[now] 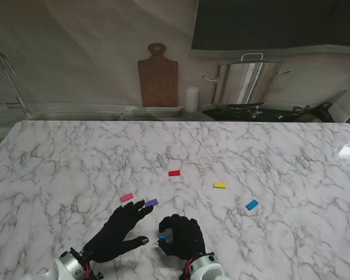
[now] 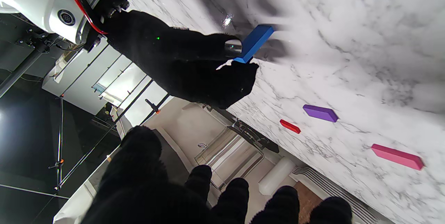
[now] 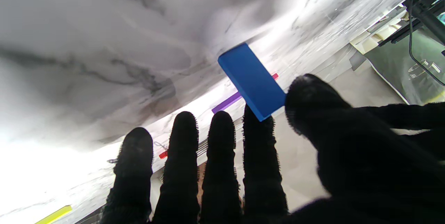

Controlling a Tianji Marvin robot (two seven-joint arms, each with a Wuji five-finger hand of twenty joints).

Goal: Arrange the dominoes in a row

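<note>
Nearby, blue domino [image 3: 253, 81] in right hand [image 1: 181, 235]

This is a kitchen. A marble counter [image 1: 58, 163] runs up to a back wall where a wooden cutting board [image 1: 158, 76] leans. Beside the board stands a white roll [image 1: 191, 99]; beyond that, a large steel stockpot [image 1: 246, 81] sits on a stove [image 1: 239, 111]. A stack of plates [image 1: 157, 111] lies under the board.

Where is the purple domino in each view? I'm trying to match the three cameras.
Stand view: purple domino, at the left hand's fingertips.
Left wrist view, between red and pink dominoes.
Right wrist view, behind the held blue domino.
Shared landmark: red domino.
</note>
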